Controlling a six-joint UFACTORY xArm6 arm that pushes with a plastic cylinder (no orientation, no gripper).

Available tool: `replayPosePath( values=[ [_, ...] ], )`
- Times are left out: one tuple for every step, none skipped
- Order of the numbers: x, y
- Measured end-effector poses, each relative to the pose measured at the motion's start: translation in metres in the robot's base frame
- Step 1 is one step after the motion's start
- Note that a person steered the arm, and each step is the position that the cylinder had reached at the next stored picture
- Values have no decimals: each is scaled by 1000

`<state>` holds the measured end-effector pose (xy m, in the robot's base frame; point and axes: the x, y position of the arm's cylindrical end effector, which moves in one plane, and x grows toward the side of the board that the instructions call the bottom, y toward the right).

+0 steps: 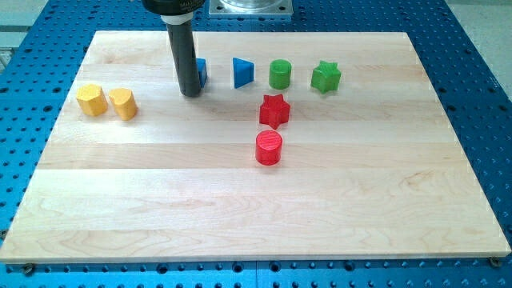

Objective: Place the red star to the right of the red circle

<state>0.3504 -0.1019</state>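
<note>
Star (274, 110) first, since that's the whole job: it sits on the board (240, 216) just on the far side of the red circle (269, 148), a hair to the right of it, with only a sliver of wood between them. So right now it's behind the circle, not to its right. It needs to come toward the near edge and swing out right.

My tip (190, 94) is nowhere near that. It's down on the wood well off to the left and a bit farther back, planted right against a blue block (201, 72) that my rod mostly hides, so I can't call its shape. No jaws on me, just a plain rod, so there's nothing to open or close and I'm holding nothing. All I can do is shove.

Rest of the far row, going right: blue triangle (243, 72), green cylinder (280, 74), green star (326, 77). Two yellow blocks (107, 102) sit side by side out on the left, touching or nearly so.

Why the layout matters, my guess anyway: the green cylinder is just behind the star, so getting my tip in back of it to push it nearer is a tight squeeze. Coming at its far-left side and pushing diagonally right and near looks like the cleaner line. The risk is clipping the circle, since the two reds are so close, and then the target spot moves with it.
</note>
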Motion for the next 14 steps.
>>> replayPosePath(
  values=[
    [27, 11],
    [32, 54],
    [32, 74],
    [32, 73],
    [19, 63],
    [18, 73],
    [18, 82],
    [31, 143],
    [64, 205],
    [51, 206],
    [17, 167],
    [19, 124],
    [80, 165],
    [109, 211]
  ],
)
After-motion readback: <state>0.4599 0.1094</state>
